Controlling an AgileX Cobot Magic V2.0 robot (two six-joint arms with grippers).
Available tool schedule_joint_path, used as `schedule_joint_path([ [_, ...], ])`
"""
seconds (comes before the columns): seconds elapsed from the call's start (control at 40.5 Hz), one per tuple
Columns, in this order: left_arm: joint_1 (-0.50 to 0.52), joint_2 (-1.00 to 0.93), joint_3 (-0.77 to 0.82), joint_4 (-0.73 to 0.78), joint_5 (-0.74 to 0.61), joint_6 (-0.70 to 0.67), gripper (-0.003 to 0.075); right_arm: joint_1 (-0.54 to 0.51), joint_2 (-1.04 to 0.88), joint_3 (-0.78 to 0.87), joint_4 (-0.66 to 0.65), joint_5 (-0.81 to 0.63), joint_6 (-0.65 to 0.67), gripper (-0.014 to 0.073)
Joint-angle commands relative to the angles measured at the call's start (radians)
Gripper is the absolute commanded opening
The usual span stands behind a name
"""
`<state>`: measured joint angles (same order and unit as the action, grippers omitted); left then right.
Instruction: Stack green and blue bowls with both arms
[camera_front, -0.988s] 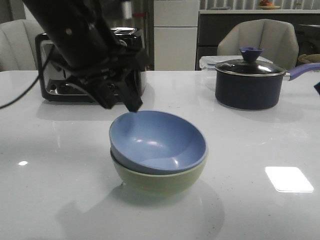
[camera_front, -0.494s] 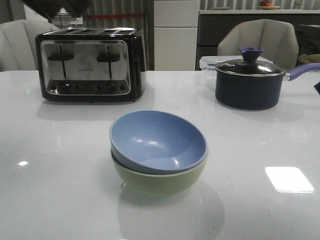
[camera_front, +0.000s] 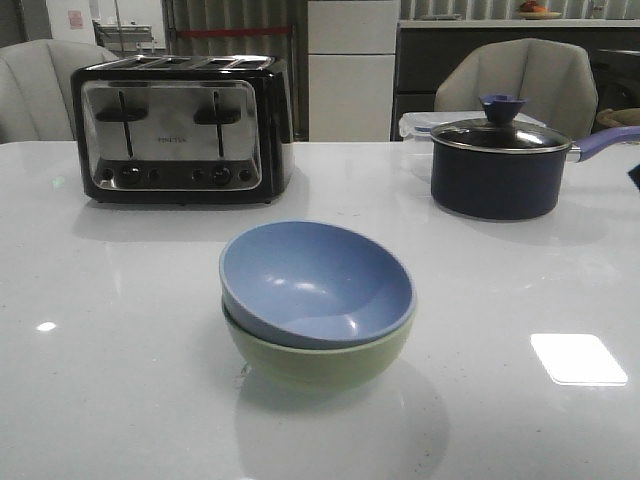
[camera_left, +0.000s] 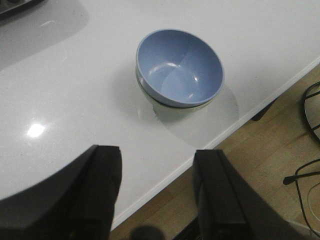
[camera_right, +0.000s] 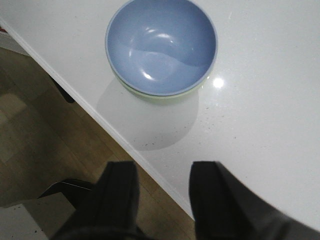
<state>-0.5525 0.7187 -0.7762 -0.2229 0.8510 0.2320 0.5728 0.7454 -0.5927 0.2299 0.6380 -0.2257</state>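
The dusty blue bowl (camera_front: 315, 280) sits nested inside the pale green bowl (camera_front: 320, 360) near the middle of the white table. The stack also shows in the left wrist view, blue bowl (camera_left: 180, 65) over green bowl (camera_left: 170, 111), and in the right wrist view, blue bowl (camera_right: 161, 42) over green bowl (camera_right: 165, 97). My left gripper (camera_left: 157, 170) is open and empty, high above the table's front edge. My right gripper (camera_right: 162, 182) is open and empty, also above the front edge. Only a dark tip of the right gripper shows in the front view, at its right edge.
A black and chrome toaster (camera_front: 180, 130) stands at the back left. A dark navy lidded saucepan (camera_front: 495, 165) stands at the back right with a clear container (camera_front: 415, 125) behind it. Chairs stand beyond the table. The table's front edge (camera_left: 220, 132) borders wooden floor.
The left arm, which hung over the bowls a second ago, has lifted up and out of the front view. The stacked bowls have not moved.
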Motion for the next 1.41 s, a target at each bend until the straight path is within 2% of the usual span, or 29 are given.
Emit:
schedule_joint_path([
  [0.0,-0.007,-0.079,0.031,-0.015,-0.062,0.001,0.0404,0.001,-0.007,-0.027,0.001,-0.068,-0.012,0.0381],
  [0.321,-0.007,-0.155,0.137,0.038,-0.062,-0.018,0.0404,0.0,-0.007,-0.027,-0.046,-0.032,0.0,0.0381],
  [0.519,-0.007,-0.153,0.139,0.145,-0.069,-0.139,0.0404,0.0,-0.007,-0.027,-0.113,-0.015,0.072,0.0379],
  [0.642,-0.007,-0.153,0.139,0.145,-0.071,-0.139,0.0404,-0.007,-0.007,-0.027,-0.166,-0.015,0.15,0.0325],
  [0.815,-0.007,-0.153,0.139,0.145,-0.071,-0.139,0.0398,-0.012,-0.007,-0.027,-0.178,-0.009,0.15,0.0255],
  [0.865,-0.007,-0.153,0.139,0.145,-0.071,-0.139,0.038,-0.012,-0.007,-0.027,-0.178,-0.007,0.15,0.0224],
  [1.013,-0.007,-0.153,0.139,0.145,-0.073,-0.139,0.0202,-0.012,-0.007,-0.027,-0.178,-0.005,0.15,0.0074],
  [1.137,-0.007,-0.153,0.139,0.145,-0.073,-0.139,0.0089,-0.012,-0.007,-0.027,-0.178,-0.005,0.15,0.0053],
  [1.384,-0.007,-0.153,0.139,0.142,-0.071,-0.139,0.0093,-0.012,-0.007,-0.027,-0.178,0.001,0.15,0.0053],
])
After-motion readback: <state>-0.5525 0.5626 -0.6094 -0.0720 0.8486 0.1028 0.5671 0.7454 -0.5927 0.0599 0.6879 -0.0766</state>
